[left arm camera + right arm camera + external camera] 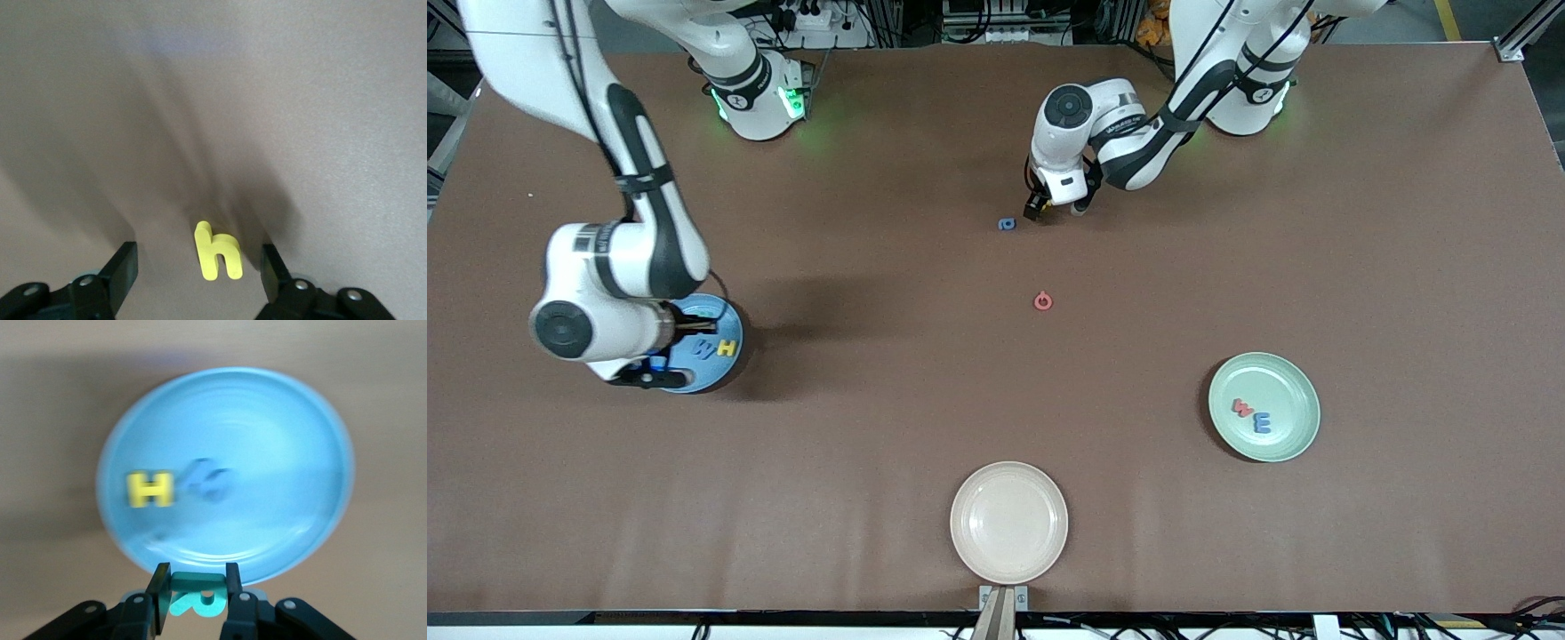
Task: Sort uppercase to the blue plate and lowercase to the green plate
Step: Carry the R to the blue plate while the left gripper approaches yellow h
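Mid-sort: right gripper (193,590) clamped on teal R (195,603) over blue plate (267,453) holding yellow H (150,489), needing only release; left gripper (199,267) spread apart, straddling yellow letter (217,252) on table, needing closure, then carry to green plate (1294,382).

I counted three plates (1008,523), eight toy letters (1043,301), and two arms with one gripper (193,590) each
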Controlling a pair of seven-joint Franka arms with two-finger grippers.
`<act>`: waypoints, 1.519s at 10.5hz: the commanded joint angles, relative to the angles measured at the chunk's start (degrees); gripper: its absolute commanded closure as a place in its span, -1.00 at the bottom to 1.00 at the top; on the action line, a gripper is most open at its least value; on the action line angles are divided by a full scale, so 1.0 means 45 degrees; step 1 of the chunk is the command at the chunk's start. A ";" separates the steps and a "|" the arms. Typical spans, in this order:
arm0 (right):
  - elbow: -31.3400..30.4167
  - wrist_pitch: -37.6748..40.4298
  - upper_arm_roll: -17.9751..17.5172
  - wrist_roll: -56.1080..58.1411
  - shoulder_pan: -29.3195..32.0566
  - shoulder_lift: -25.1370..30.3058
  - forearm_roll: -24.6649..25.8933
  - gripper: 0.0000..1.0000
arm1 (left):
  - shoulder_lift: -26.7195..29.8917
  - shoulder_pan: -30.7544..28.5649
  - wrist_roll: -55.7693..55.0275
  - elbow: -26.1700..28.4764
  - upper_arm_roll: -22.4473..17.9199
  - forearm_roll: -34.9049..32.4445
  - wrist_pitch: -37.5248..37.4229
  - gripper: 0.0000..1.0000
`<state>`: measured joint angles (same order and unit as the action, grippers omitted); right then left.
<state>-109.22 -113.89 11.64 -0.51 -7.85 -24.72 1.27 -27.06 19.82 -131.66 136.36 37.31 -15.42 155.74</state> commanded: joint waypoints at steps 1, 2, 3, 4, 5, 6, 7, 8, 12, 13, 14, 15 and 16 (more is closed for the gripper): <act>0.0404 -0.0021 -0.0145 0.0250 0.0475 -0.0363 0.0342 0.78 | -0.0217 0.0145 -0.0175 -0.0243 -0.0088 0.0028 0.0099 -0.14; 0.0424 -0.0274 -0.0145 0.0250 0.0534 -0.0463 0.0342 0.76 | -0.0217 0.0145 -0.0175 -0.0322 -0.0089 0.0008 0.0099 0.31; 0.0405 -0.0528 -0.0145 0.0250 0.0535 -0.0657 0.0323 0.73 | -0.0198 0.0145 -0.0175 -0.0342 -0.0147 -0.0147 0.0099 0.70; 0.0424 -0.0550 -0.0145 0.0289 0.0535 -0.0756 0.0342 0.69 | -0.0197 0.0145 -0.0175 -0.0342 -0.0147 -0.0284 0.0099 0.99; 0.0405 -0.0550 -0.0145 0.0289 0.0515 -0.0795 0.0342 0.67 | -0.0197 0.0145 -0.0175 -0.0342 -0.0167 -0.0285 0.0099 1.00; 0.0404 -0.0569 -0.0145 0.0308 0.0515 -0.0815 0.0342 0.04 | -0.0197 0.0126 -0.0156 -0.0342 -0.0167 -0.0420 0.0099 1.00; 0.0404 -0.0570 -0.0145 0.0753 0.0534 -0.0893 0.0342 -0.17 | -0.0101 0.0087 -0.0136 -0.0342 -0.0167 -0.0557 0.0060 1.00; 0.0385 -0.0570 -0.0126 0.1261 0.0612 -0.0894 0.0361 -0.55 | 0.0190 -0.0107 -0.0059 -0.0342 -0.0186 -0.0674 -0.0056 1.00; 0.0676 0.0052 -0.0145 0.1306 0.0594 -0.0679 0.0342 -1.00 | 0.0369 -0.1412 0.1985 -0.2252 -0.0264 -0.1086 -0.2300 1.00; 0.1123 0.0810 -0.0184 0.1015 0.0438 -0.0698 0.0303 -1.00 | 0.0350 -0.1765 0.2805 -0.2662 -0.0264 -0.1086 -0.2362 1.00; 0.1533 0.1552 -0.0184 0.0103 0.0011 -0.0698 0.0303 -1.00 | 0.0349 -0.2136 0.3586 -0.2995 -0.0264 -0.1086 -0.2498 1.00; 0.1943 0.2043 -0.0242 -0.0815 -0.0283 -0.0698 0.0168 -1.00 | 0.0349 -0.2623 0.4754 -0.3347 -0.0264 -0.1086 -0.2808 1.00; 0.2044 0.2202 -0.0262 -0.1559 -0.0634 -0.0679 0.0070 -1.00 | 0.0349 -0.3324 0.5868 -0.3659 -0.0264 -0.1086 -0.2986 1.00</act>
<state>-101.67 -106.28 10.81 -2.35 -8.69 -27.99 1.53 -25.80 8.36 -110.72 121.92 35.63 -18.93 144.54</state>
